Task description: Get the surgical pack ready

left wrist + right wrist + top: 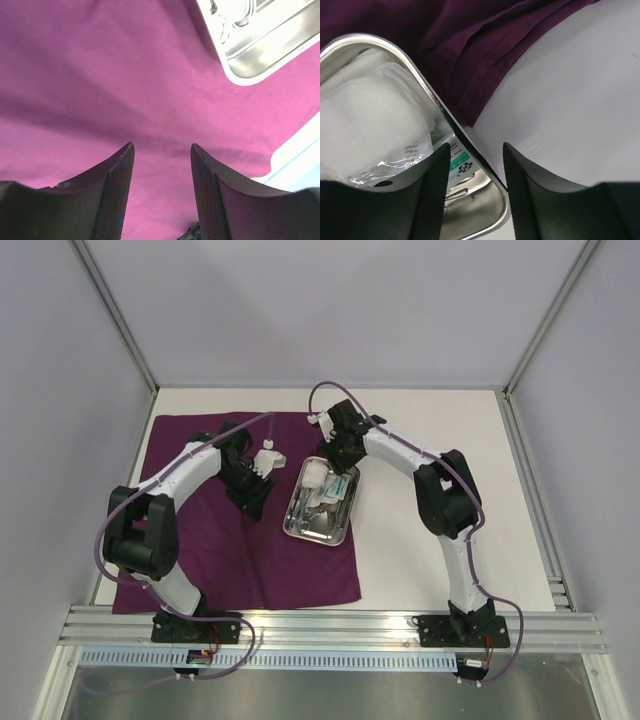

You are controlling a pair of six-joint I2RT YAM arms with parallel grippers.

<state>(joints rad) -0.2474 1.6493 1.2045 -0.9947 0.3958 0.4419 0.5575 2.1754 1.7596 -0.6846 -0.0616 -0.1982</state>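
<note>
1. Right gripper (476, 150): dark fingers parted a moderate gap, nothing held. The rolled rim of the small rectangular shiny steel tray (435, 100) runs under that gap. Cannot tell whether it touches.
2. Left gripper (162, 150): jaws likewise apart and empty, poised over the large deep-purple cloth (125, 75), just left of the tray's corner.
3. The tray sits on the cloth's right part, near its right hem. The cloth is spread flat on the white table (400, 560), with some folds at its far right edge.
4. In the tray: white gauze squares (365, 115) at the far end, a clear packet with a green label (455, 162) touching them, and thin metal instruments toward the near end, too small to tell apart.
5. Handling, judged: the tray is rigid, smooth and likely slippery. Pinch across the rolled rim and keep it level, or the loose contents will slide.
6. The cloth is limp, so take it at a corner or hem. Pulling it will probably drag the tray along.
7. The gauze is soft and feather-light. The packet film is slick and crushable, so grip it by an edge.
</note>
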